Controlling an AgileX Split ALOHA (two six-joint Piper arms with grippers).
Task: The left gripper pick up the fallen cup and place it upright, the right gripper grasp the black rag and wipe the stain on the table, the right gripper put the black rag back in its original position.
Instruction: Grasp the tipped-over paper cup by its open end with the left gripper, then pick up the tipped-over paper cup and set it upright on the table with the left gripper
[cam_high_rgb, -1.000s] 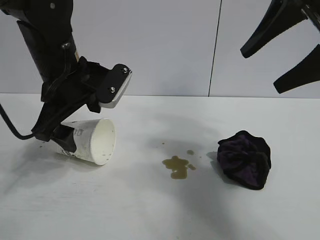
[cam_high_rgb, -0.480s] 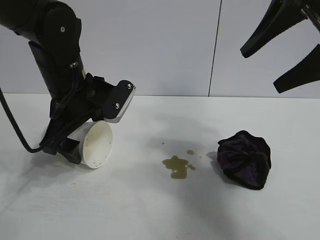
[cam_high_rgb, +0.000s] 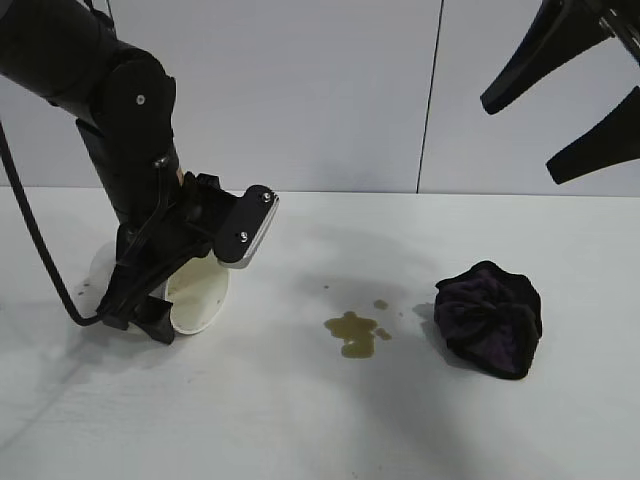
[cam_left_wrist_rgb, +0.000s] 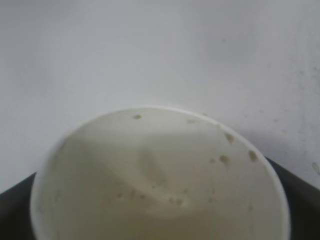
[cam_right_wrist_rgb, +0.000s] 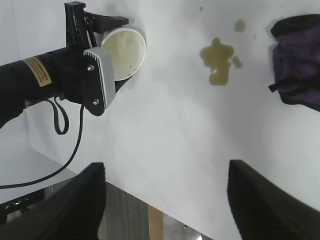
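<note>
My left gripper (cam_high_rgb: 165, 305) is shut on the cup (cam_high_rgb: 200, 293) at the left of the table (cam_high_rgb: 300, 420). The white cup lies on its side, with its open mouth facing forward and to the right. In the left wrist view the cup's speckled inside (cam_left_wrist_rgb: 160, 175) fills the lower part of the picture, with black fingers (cam_left_wrist_rgb: 305, 192) on either side. The yellowish-brown stain (cam_high_rgb: 355, 333) lies mid-table. The black rag (cam_high_rgb: 490, 318) sits to its right. My right gripper (cam_high_rgb: 560, 100) hangs open high above the rag, holding nothing. The right wrist view shows the cup (cam_right_wrist_rgb: 125, 50), stain (cam_right_wrist_rgb: 217, 60) and rag (cam_right_wrist_rgb: 297, 60).
A grey wall with a vertical seam (cam_high_rgb: 430, 100) stands behind the table. The left arm's black cable (cam_high_rgb: 40, 260) loops down at the far left. In the right wrist view the table's edge (cam_right_wrist_rgb: 150, 200) shows, with floor beyond.
The left gripper has shifted right and turned, with the cup still lying on its side. The right arm, stain and rag have not moved.
</note>
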